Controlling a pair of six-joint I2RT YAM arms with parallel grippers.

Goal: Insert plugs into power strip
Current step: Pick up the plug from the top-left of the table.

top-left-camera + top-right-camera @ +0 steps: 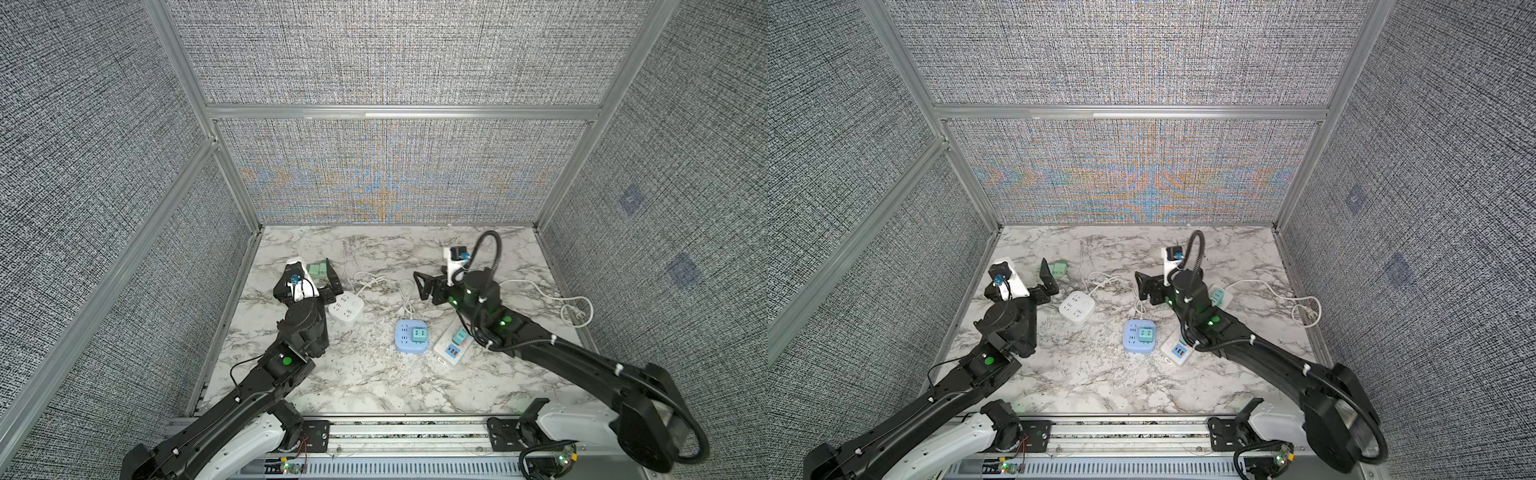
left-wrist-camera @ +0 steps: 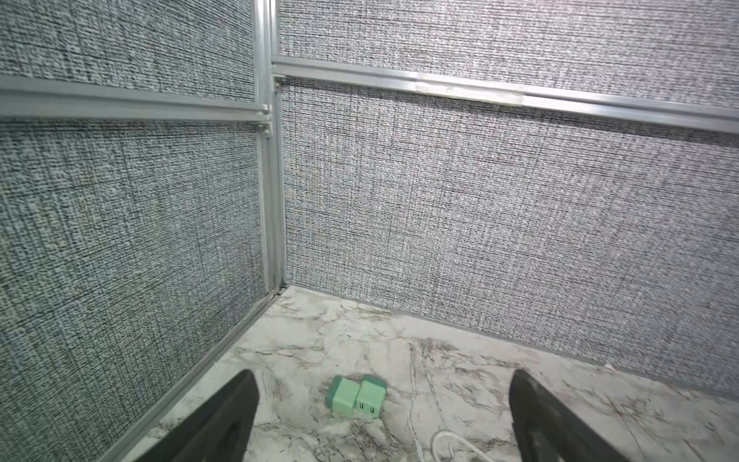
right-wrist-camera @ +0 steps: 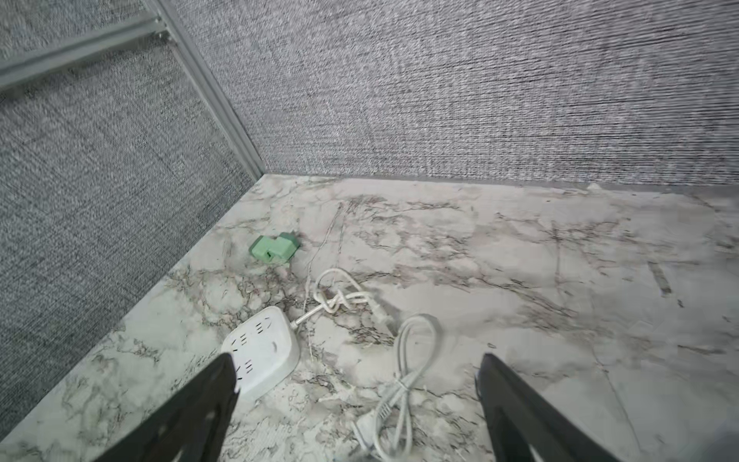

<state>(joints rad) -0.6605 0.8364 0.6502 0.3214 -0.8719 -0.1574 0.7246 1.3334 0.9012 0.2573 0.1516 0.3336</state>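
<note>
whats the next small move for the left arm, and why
Probably ease the left gripper forward and down until one of the two green plugs sits between its jaws. The jaws stand wide open and empty, the plugs lie loose and touching just ahead, and the white square strip nearby has no plug in it.

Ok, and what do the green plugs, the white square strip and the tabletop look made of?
The green plugs look like matte moulded plastic: even colour, rounded edges. The white square strip looks like smooth plastic with a slight sheen and cleanly cut slots. The tabletop has a grey-veined marble pattern; it could be stone or a printed laminate, and the pictures cannot settle which.
</note>
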